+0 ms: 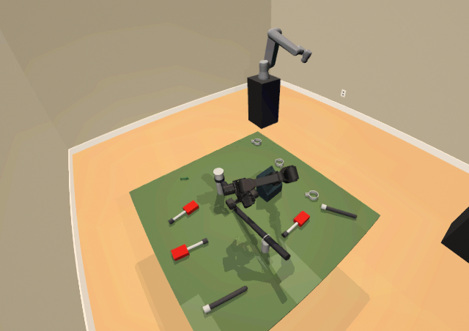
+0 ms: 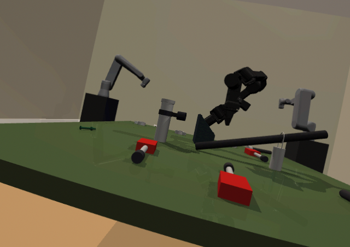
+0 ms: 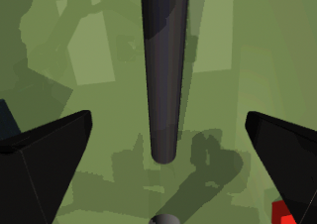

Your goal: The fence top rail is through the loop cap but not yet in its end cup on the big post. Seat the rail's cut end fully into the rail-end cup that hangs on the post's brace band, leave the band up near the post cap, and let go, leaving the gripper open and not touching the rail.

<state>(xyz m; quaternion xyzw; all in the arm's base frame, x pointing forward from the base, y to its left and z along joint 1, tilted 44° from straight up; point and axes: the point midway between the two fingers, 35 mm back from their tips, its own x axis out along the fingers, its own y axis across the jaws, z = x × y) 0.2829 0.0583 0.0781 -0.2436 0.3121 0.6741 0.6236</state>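
Note:
The black top rail runs through the wire loop of the short grey post's loop cap. Its near end is low, well apart from the cup. The black rail-end cup hangs empty on the brace band, which sits high on the big grey post below its cap. My gripper is open and empty above the rail. The wrist view shows the rail between and beyond the spread fingers. The fingertips are hidden in the top view.
Red blocks with white handles lie around the green mat. Dark rods, clamp rings and a green bolt also lie there. Grey arms stand beyond the mat.

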